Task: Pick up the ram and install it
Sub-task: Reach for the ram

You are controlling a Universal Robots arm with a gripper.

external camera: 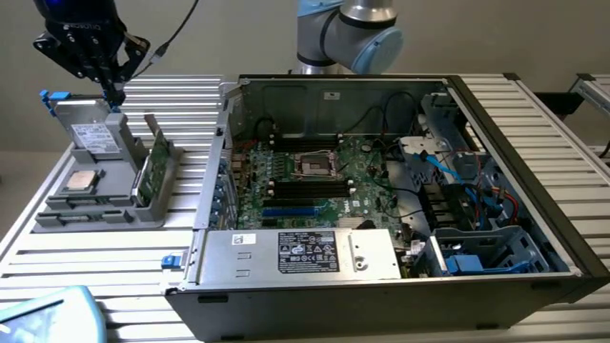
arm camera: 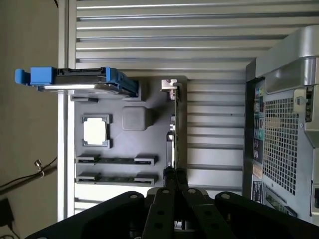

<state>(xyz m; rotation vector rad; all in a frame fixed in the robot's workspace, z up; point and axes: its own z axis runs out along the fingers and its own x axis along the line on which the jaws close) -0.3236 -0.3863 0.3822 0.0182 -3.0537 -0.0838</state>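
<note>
The ram (external camera: 156,166) is two thin green sticks standing on edge in the front slots of a grey holder (external camera: 96,214), at the exterior view's left. In the wrist view the ram (arm camera: 175,119) shows edge-on at the holder's (arm camera: 119,149) lower left. My gripper (external camera: 114,96) hangs above the holder's back end, near the silver drive box. Its fingers are shut with nothing between them. In the wrist view my gripper (arm camera: 173,174) lines up with one end of the holder's expansion card.
The holder also carries a square silver processor (external camera: 79,181) and a silver drive box with blue tabs (external camera: 96,132). An open computer case (external camera: 533,186) with its motherboard and black memory slots (external camera: 305,187) lies to the exterior view's right on the slatted table (external camera: 86,264).
</note>
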